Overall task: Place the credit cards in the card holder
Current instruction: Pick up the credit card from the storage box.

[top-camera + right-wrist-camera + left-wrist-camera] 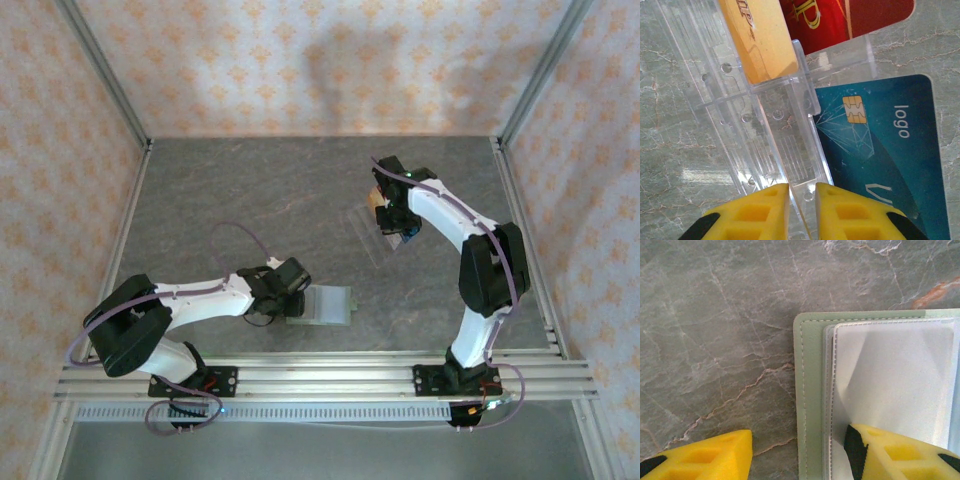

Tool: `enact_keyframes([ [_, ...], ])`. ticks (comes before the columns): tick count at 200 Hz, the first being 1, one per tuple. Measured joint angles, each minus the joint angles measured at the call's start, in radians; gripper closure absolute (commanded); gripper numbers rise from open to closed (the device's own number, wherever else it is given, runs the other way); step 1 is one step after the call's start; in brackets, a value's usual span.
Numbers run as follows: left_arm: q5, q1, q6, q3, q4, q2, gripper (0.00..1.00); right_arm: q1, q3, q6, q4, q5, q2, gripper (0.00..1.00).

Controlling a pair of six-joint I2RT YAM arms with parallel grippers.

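From above, we have the left claw [288, 290] low at the near side of the table [230, 200], its tip right at the wallet [328, 306]. The wallet lies flat and open just ahead of the front rail. Over on the far right, the right claw [398, 222] is down over the tray [366, 238], well apart from the wallet.

On to the left wrist. We see the claw [799, 432] with its jaws wide apart, straddling the wallet's [812, 390] stitched green edge. One yellow finger [705, 455] is over bare stone and the other [900, 455] is over the pale pocket [890, 375]. Nothing sits between them.

Right wrist next, and here are the cards, all at the tray [765, 130]. The orange card [757, 40] stands in a slot at the top, and the red card [850, 17] is just behind it, past the clear wall. The blue card [885, 150] is on the right of the middle ridge [800, 145], chip and "logo" facing us. The right claw [802, 189] has its jaws nearly together, only a thin slit between them, and that clear ridge runs straight into it. We cannot tell whether they pinch it
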Motion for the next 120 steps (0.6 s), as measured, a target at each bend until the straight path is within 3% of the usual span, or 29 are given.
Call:
enact_keyframes([
  [120,0.0,0.0,-0.002,0.001,-0.001,0.003,0.46,0.0,0.0,0.0,-0.001,-0.007,0.0,0.76],
])
